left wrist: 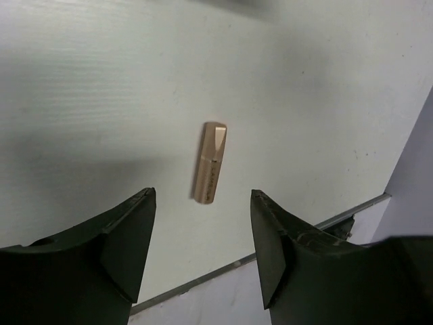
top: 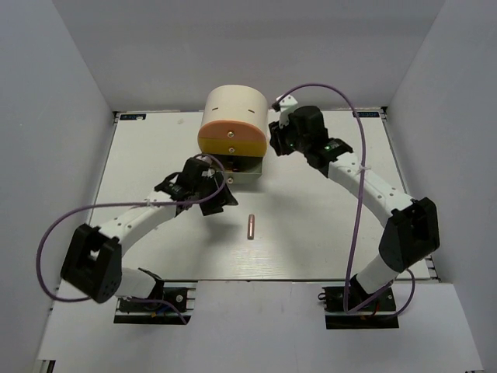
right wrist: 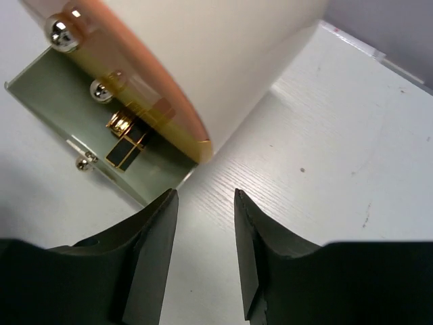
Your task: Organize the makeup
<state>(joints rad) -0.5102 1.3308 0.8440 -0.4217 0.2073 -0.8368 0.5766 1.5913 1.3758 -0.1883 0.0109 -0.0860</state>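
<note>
A copper lipstick (top: 251,226) lies on the white table, in the middle near the front; in the left wrist view it (left wrist: 209,162) lies just beyond my open, empty left gripper (left wrist: 203,196). My left gripper (top: 220,198) hovers left of the lipstick, in front of the open bottom drawer. A gold-and-black case (right wrist: 128,150) lies in that drawer (right wrist: 61,101). My right gripper (right wrist: 205,196) is open and empty beside the box's right side (top: 273,134). The other makeup is out of view.
The big cream cylindrical box (top: 234,113) with orange drawers (top: 231,140) stands at the back centre, its lowest drawer (top: 247,167) pulled out. Grey walls enclose the table; its front edge (top: 311,280) runs before the arm bases.
</note>
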